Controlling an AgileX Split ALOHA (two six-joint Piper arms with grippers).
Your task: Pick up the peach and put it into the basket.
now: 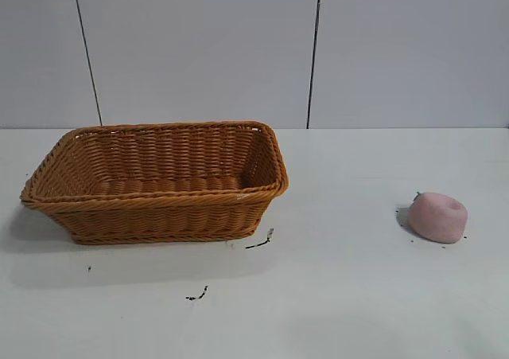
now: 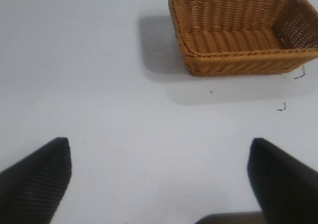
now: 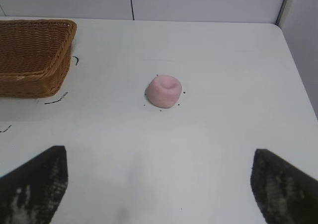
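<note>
The pale pink peach (image 1: 437,216) sits on the white table at the right; it also shows in the right wrist view (image 3: 163,91). The orange-brown wicker basket (image 1: 155,202) stands at the left, empty, and shows in the left wrist view (image 2: 238,60) and the right wrist view (image 3: 30,80). Neither arm shows in the exterior view. My right gripper (image 3: 159,157) is open and empty, well short of the peach. My left gripper (image 2: 160,149) is open and empty, away from the basket.
The white table (image 1: 334,295) carries small black marks (image 1: 260,243) in front of the basket. Grey wall panels (image 1: 199,48) stand behind. The table's edge (image 3: 295,70) shows beyond the peach in the right wrist view.
</note>
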